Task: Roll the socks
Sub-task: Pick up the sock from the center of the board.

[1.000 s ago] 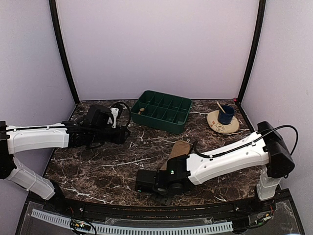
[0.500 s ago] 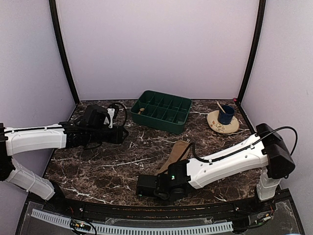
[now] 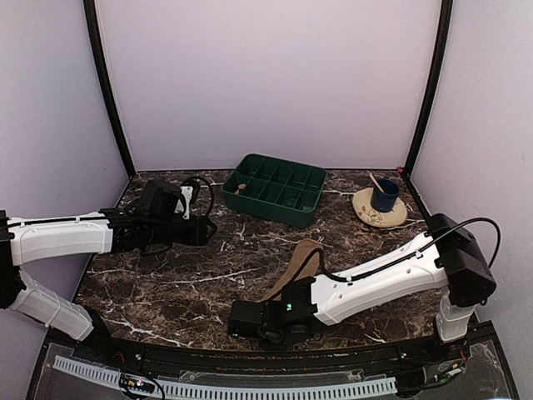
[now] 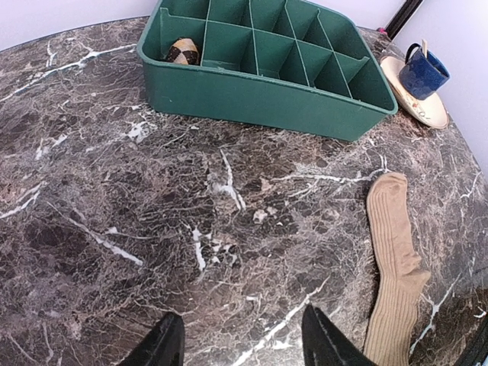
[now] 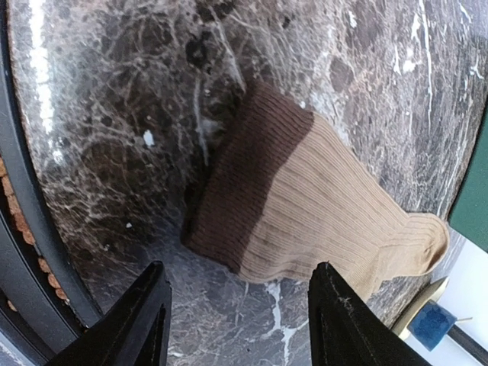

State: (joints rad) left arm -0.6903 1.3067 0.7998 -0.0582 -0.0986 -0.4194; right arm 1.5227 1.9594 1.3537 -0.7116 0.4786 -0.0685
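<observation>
The tan sock (image 5: 320, 213) lies flat on the counter (image 4: 114, 191), lower centre of the top view, right claw (image 5: 236, 286) spread wide above its dark cuff, left claw (image 4: 240, 335) likewise wide over marble at left.

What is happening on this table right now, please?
The right gripper is open and poised at the dark cuff end of the tan sock, which lies flat and unrolled on the table. The left gripper is also open, holds nothing and is well apart from that sock. The argyle sock sits as a small bundle in a corner compartment of the tray. So one sock seems done, and the rolling of the tan one has not started.
</observation>
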